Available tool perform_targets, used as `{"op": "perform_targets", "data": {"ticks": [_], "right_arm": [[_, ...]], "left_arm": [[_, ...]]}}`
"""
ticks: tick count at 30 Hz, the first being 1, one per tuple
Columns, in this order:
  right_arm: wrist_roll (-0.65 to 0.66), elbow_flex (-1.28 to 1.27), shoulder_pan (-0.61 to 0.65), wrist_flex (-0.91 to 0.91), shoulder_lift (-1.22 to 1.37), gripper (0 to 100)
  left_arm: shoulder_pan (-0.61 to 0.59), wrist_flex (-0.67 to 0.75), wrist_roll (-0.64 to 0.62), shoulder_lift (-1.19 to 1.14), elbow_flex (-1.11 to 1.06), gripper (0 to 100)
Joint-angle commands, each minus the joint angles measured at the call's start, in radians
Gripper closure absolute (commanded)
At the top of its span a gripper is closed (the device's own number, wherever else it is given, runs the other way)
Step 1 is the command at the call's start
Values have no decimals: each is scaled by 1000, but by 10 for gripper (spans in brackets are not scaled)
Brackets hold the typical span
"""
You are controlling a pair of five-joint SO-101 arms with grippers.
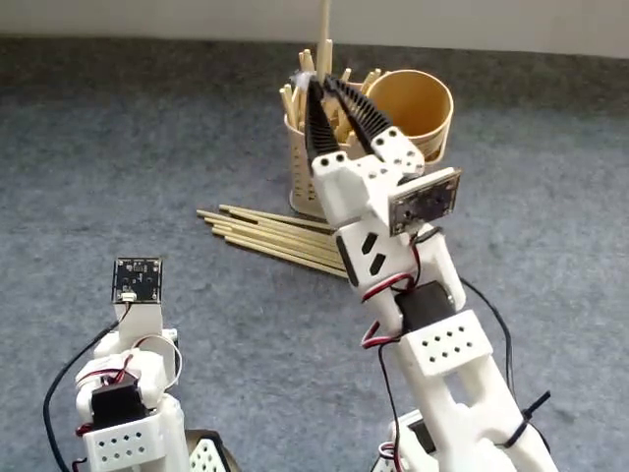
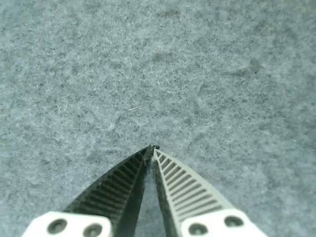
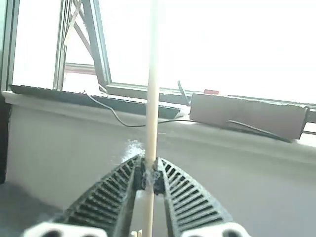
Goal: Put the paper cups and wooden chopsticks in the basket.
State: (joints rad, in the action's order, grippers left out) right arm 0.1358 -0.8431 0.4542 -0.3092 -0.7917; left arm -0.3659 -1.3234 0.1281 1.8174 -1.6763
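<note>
My right gripper [image 1: 314,87] is raised over the beige slatted basket [image 1: 303,189] and is shut on one wooden chopstick [image 1: 324,28], which stands upright. The right wrist view shows that chopstick [image 3: 152,74] clamped between the black ribbed fingers of the right gripper [image 3: 150,174]. Several chopsticks stand in the basket. A bundle of loose chopsticks [image 1: 270,238] lies flat on the carpet in front of it. A tan paper cup [image 1: 418,110] sits tilted against the basket's right side. My left gripper [image 2: 154,149] is shut and empty, pointing down at bare carpet.
Grey carpet [image 1: 118,157] covers the table. The left arm [image 1: 133,383] stays low at the near left, well away from the basket. A pale wall and windows show behind the chopstick in the right wrist view.
</note>
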Motion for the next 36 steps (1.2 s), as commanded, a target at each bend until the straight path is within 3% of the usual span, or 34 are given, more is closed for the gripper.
{"op": "perform_targets", "data": {"ticks": [1, 14, 19, 32, 36], "right_arm": [[-3, 131, -48, -31, 73, 993], [-3, 265, -91, -31, 381, 988], [-8, 263, -79, -19, 380, 886], [-8, 268, 71, 449, 102, 878], [-8, 271, 81, 501, 70, 879]], "left_arm": [[-8, -5, 3, 18, -19, 986], [-7, -5, 3, 18, -19, 986], [-8, -5, 3, 18, -19, 986], [-8, -5, 3, 18, -19, 986], [-8, -5, 3, 18, -19, 986]]}}
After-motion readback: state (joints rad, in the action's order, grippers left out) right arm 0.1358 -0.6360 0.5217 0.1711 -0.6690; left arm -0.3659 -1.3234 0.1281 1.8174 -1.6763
